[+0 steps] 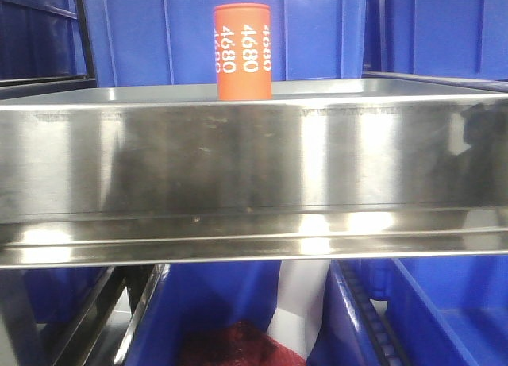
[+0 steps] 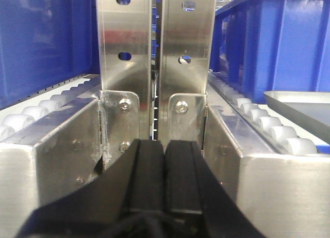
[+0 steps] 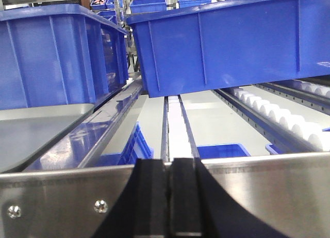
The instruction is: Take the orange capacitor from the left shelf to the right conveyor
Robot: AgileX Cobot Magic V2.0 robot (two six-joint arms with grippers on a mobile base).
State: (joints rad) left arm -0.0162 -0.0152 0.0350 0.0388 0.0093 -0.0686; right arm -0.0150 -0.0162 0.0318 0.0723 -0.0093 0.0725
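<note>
The orange capacitor stands upright on the left shelf, behind its tall shiny steel front lip, with white "4680" printed down its side. No gripper shows in the front view. My left gripper is shut and empty, its black fingers pressed together in front of two steel uprights. My right gripper is shut and empty, level with a steel rail. The right conveyor is in the right wrist view.
Blue plastic bins stand behind the shelf and below it. The left wrist view shows white roller tracks and a grey metal tray. The right wrist view shows blue bins on roller lanes.
</note>
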